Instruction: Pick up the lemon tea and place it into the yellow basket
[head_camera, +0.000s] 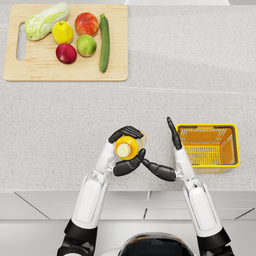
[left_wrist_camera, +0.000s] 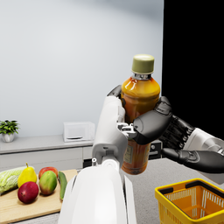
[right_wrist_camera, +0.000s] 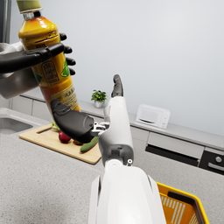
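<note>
Head view: lemon tea (head_camera: 128, 146) between left fingers (head_camera: 131, 131)

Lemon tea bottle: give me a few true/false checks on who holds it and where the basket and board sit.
1. The left hand grips the lemon tea. True.
2. The bottle lies in the yellow basket. False: it is held up, outside the basket.
3. The right hand holds nothing, fingers apart. True.
4. The cutting board holds only a cucumber. False: also cabbage, pear and other fruit.
5. The bottle's cap is off. False: it is on.
</note>
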